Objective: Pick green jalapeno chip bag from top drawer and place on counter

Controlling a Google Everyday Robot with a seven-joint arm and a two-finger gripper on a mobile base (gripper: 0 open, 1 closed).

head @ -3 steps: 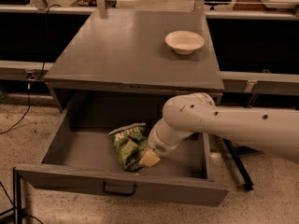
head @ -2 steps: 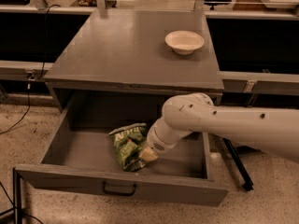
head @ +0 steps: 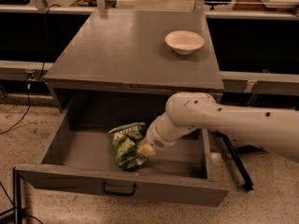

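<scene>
The green jalapeno chip bag (head: pixel 125 143) lies crumpled on the floor of the open top drawer (head: pixel 93 180), near its middle. My white arm reaches down from the right into the drawer. My gripper (head: pixel 144 150) is at the bag's right edge, touching it; the wrist hides little of the bag. The grey counter (head: pixel 121 50) above the drawer has no bag on it.
A white bowl (head: pixel 184 41) stands on the counter's back right. The drawer's dark bar handle (head: pixel 119 189) faces front. A dark leg or strut (head: pixel 236 162) leans on the speckled floor at the right. Cables hang at the left.
The arm and gripper have shifted only slightly at the bag's right side. The bag stays in the drawer.
</scene>
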